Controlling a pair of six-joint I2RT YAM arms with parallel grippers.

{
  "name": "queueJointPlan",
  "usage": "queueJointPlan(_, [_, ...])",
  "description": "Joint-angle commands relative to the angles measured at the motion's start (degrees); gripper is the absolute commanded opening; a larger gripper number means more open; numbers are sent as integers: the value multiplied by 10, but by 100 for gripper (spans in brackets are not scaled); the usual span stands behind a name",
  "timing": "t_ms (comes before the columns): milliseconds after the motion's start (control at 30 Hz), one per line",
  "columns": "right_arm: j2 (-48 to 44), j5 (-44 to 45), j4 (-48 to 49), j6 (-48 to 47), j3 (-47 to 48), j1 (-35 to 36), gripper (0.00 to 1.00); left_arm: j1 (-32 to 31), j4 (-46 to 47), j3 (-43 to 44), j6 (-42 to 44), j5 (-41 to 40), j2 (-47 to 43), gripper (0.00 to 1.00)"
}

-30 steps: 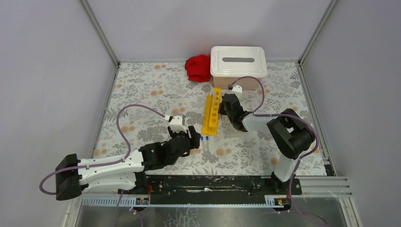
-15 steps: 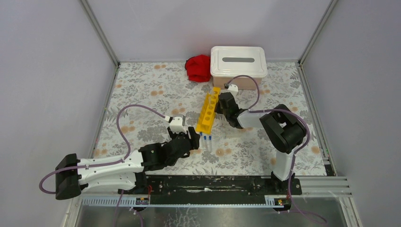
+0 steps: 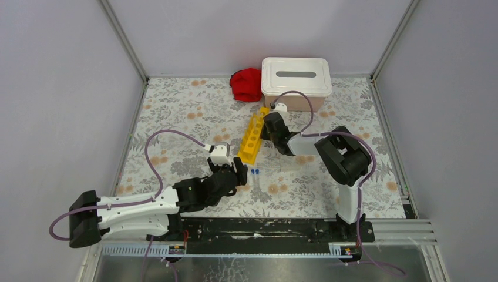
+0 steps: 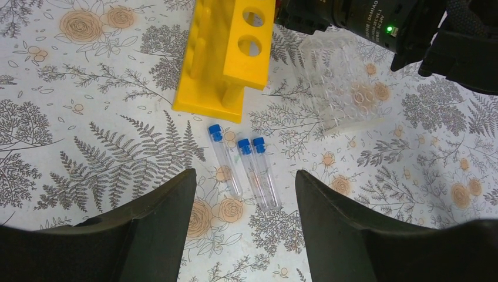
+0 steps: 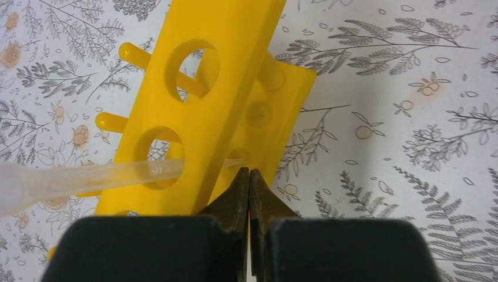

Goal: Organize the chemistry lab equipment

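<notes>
The long yellow test-tube rack [image 3: 252, 136] lies slanted mid-table; it also shows in the left wrist view [image 4: 229, 53] and the right wrist view [image 5: 217, 88]. My right gripper [image 3: 268, 126] is shut, and its closed tips [image 5: 249, 171] touch the rack's right side. Three small clear blue-capped tubes [image 3: 255, 172] lie flat just in front of the rack's near end. My left gripper [image 3: 239, 174] is open and empty, with its jaws spread well above the tubes [image 4: 258, 170]. The pinkish bin [image 3: 296, 79] with its white lid stands at the back. The tongs are out of view.
A red cloth [image 3: 246, 84] lies left of the bin. A clear plastic piece [image 4: 340, 88] lies right of the rack's near end, under my right arm. A translucent pipette passes through a hole of the rack in the right wrist view.
My right gripper has swept left and pushed the rack, which has slid left and turned more slanted. The left arm has hardly moved.
</notes>
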Motion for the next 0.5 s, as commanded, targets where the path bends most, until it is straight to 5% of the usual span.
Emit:
queueJointPlan(0, [16,-9,-8,-7,43,16,0,-7,-3,11,-4,-29,-1,70])
queueJointPlan(467, [73,-15,-49,-19,142,46,0,-7,-11,4,-9,-35,-7,70])
